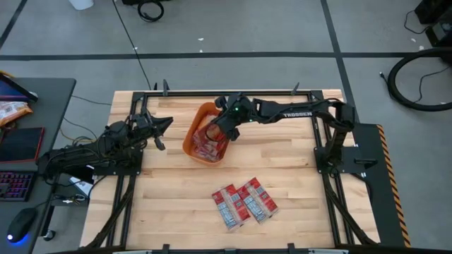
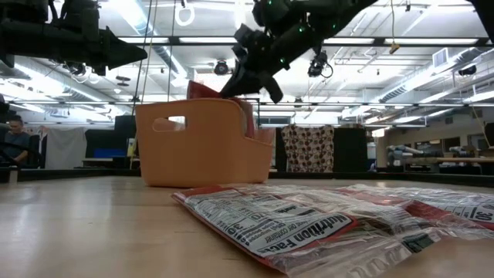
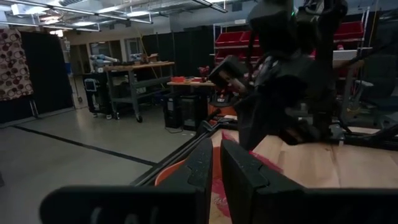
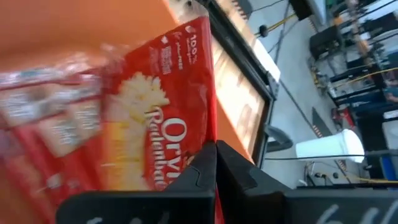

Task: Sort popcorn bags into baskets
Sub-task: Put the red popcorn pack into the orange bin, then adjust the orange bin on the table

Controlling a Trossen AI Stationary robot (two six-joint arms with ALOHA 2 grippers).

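Note:
The orange basket point(image 1: 194, 141) stands mid-table and holds several red packets point(image 1: 207, 144). In the low view, packet tops point(image 2: 202, 90) stick up over the basket's rim point(image 2: 204, 143). My right gripper point(image 1: 227, 131) reaches down into the basket from its right side and is shut near a squarish red packet with a yellow popcorn picture point(image 4: 155, 112). My left gripper point(image 1: 162, 128) hovers shut just left of the basket, touching nothing. More red-and-white packets point(image 1: 244, 202) lie flat on the table nearer the front edge. My right gripper point(image 4: 215, 155) holds nothing between the two fingers, coming from above and slanting down into the basket. The packet stands tilted inside the basket, next to narrower red-and-white packets point(image 4: 50, 112) and close to the orange wall point(image 4: 74, 31).
The loose packets fill the foreground of the low view point(image 2: 309, 224). Bare wooden table point(image 1: 169, 204) lies to their left and around the basket. A black frame point(image 1: 332, 169) borders the table. A white cup point(image 4: 323, 148) stands on the floor beyond the far edge.

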